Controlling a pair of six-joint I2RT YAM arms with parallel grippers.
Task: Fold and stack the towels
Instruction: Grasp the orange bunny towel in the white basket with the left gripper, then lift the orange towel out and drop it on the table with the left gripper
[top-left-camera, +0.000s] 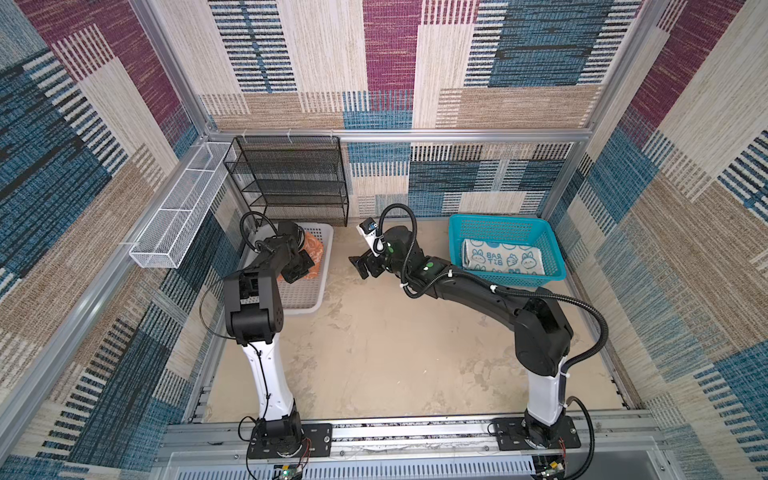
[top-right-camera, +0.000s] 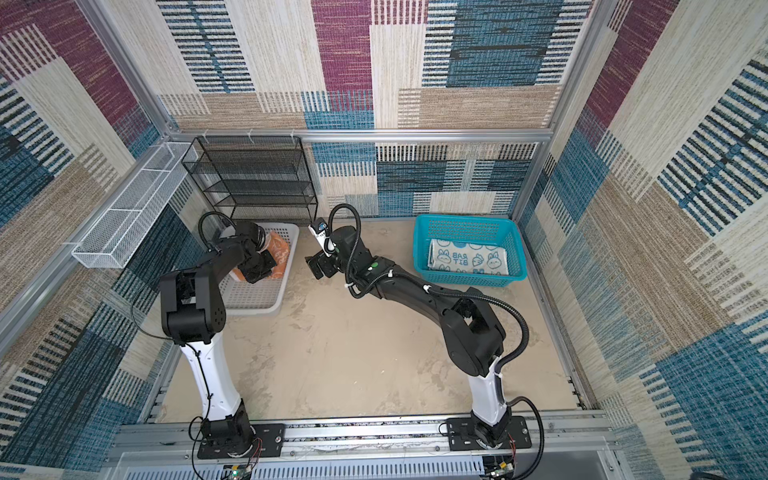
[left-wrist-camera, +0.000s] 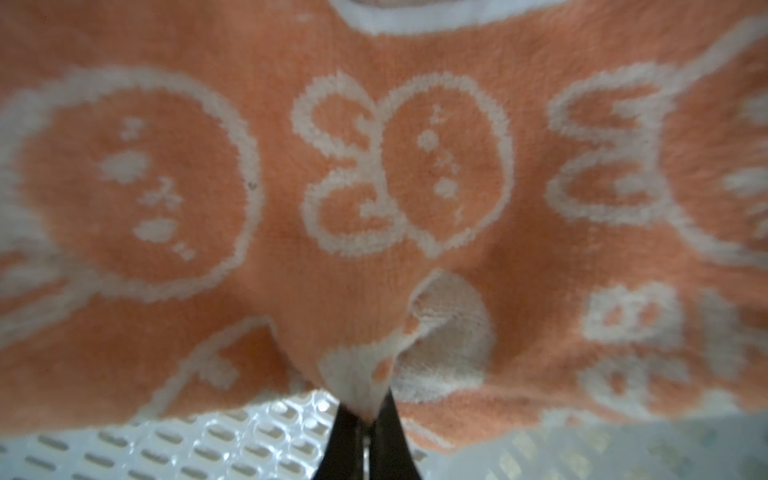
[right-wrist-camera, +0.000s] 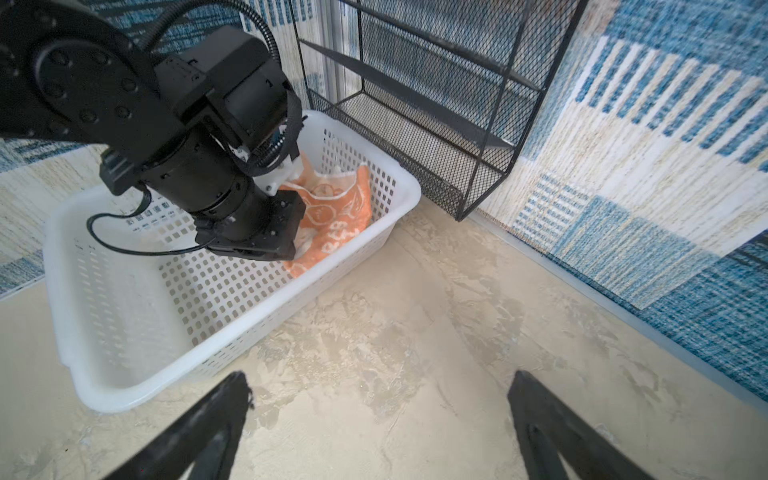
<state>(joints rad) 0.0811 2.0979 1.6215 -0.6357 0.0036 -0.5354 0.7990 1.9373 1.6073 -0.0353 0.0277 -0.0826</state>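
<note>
Pinched between the two dark fingers of the left gripper (left-wrist-camera: 365, 409) is a white-edged fold of the orange towel (left-wrist-camera: 374, 166); the jaws are clamped tight on the cloth, almost meeting; the towel, orange with white cartoon faces and letters, fills nearly the whole left wrist view, and below it shows the slotted floor of the white basket (left-wrist-camera: 208, 440).

From the right wrist view the towel (right-wrist-camera: 340, 208) lies crumpled in the far end of the white basket (right-wrist-camera: 124, 332), the end nearest the black mesh shelf (right-wrist-camera: 436, 104); the left arm reaches down into the basket over it; the rest of the basket floor is bare.

Wide apart and holding nothing, the right gripper (right-wrist-camera: 379, 376) hovers above the beige table (right-wrist-camera: 415, 311), near the white basket and pointed toward it.

In both top views the white basket (top-left-camera: 299, 295) (top-right-camera: 253, 295) sits at the back left of the table, in front of the shelf (top-left-camera: 291, 183); the right gripper (top-left-camera: 360, 266) (top-right-camera: 316, 268) hangs near the middle, just beside the basket's right rim; at the back right stands a teal basket (top-left-camera: 498, 220) (top-right-camera: 465, 220); inside it a teal-and-white towel with rabbits (top-left-camera: 503, 257) (top-right-camera: 467, 259) lies folded flat on the floor.
</note>
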